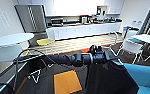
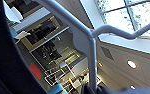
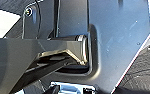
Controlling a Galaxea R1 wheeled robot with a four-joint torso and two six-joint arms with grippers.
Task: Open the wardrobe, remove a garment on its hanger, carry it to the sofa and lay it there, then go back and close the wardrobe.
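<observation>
My left arm reaches across the head view from the left, and its gripper (image 1: 99, 54) holds up the black garment (image 1: 111, 77), which hangs down wide and dark in front of me. The blue sofa (image 1: 146, 75) lies just right of the garment, at the lower right. In the left wrist view the white hanger (image 2: 91, 47) crosses close to the camera, its bars meeting at a joint. Black garment fabric (image 2: 3, 55) lies along one side of it.
A round white table (image 1: 11, 39) stands at the left. White chairs with blue seats (image 1: 132, 47) and a white table (image 1: 148, 38) stand at the right. A long kitchen counter (image 1: 86, 28) runs along the back. An orange square (image 1: 66, 81) marks the dark floor.
</observation>
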